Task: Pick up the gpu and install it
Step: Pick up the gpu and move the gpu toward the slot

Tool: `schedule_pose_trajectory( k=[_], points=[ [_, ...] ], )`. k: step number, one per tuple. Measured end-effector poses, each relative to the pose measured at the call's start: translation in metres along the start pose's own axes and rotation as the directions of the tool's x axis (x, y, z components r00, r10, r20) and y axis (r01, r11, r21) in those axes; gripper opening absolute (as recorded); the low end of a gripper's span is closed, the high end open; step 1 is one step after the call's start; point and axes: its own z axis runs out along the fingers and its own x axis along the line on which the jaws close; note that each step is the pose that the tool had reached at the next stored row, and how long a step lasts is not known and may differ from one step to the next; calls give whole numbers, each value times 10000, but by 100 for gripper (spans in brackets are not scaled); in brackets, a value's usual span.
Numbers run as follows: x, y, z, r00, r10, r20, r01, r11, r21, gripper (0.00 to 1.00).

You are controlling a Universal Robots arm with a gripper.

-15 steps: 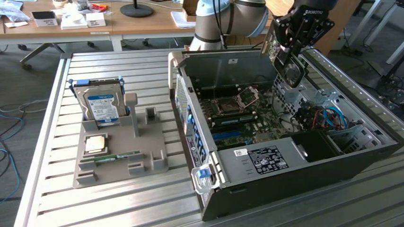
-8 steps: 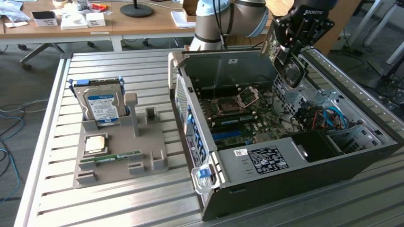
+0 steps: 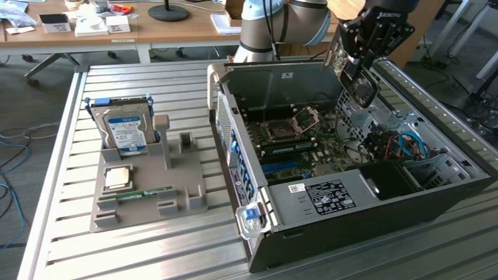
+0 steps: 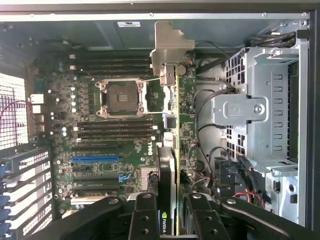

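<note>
GPU (image 4: 167,170) is clamped edge-on between the jaws of your gripper (image 4: 172,225), over the open PC case (image 3: 435,198). You can see its metal bracket (image 4: 170,45) above the motherboard (image 4: 100,145).

White "ROBOTIQ" on black gripper (image 3: 356,61). "DELL" printed on green motherboard (image 4: 135,150). Small green logo patch on thin dark gpu card (image 4: 167,175), not legible.

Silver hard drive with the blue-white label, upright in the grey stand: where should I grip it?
I'd pinch the free upper half of the silver hard drive across its two flat faces, coming straight down from above: the grey stand holds its lower end.
</note>
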Motion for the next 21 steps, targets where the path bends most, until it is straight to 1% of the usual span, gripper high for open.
schedule_pose_trajectory(
  k=[10, 21],
  points=[
    [-56, 3, 2, 10000, 0, 1, 0, 10000, -1, 27],
    [-61, 3, 1, 10000, 0, 0, 0, 10000, 0, 27]
  ],
)
